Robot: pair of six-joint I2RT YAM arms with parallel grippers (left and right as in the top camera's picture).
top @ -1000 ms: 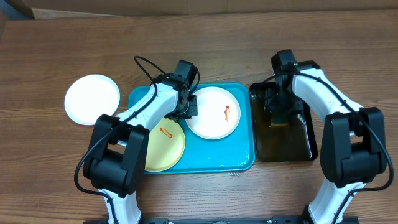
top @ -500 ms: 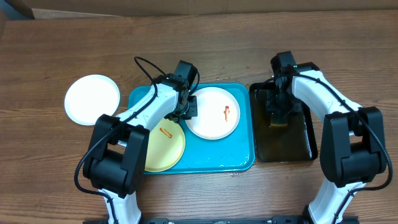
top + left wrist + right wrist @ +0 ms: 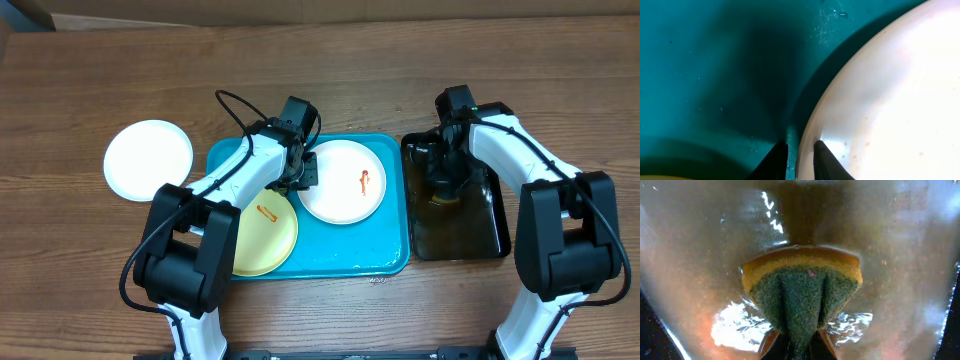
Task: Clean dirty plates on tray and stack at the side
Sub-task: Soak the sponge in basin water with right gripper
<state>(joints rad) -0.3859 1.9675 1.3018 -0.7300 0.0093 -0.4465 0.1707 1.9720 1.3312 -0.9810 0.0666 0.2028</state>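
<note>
Left gripper (image 3: 800, 146) jaws narrow, straddling the smeared white plate's rim on the turquoise tray (image 3: 392, 250), likely to steady it, while right gripper (image 3: 797, 341) clamps the sponge (image 3: 802, 287) in the wet black tray (image 3: 468, 238), probably loading it for wiping.

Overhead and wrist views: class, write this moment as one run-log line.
left gripper: part open astride smeared white plate rim, on tray | right gripper: shut on sponge in black tray | sponge away from plate
</note>
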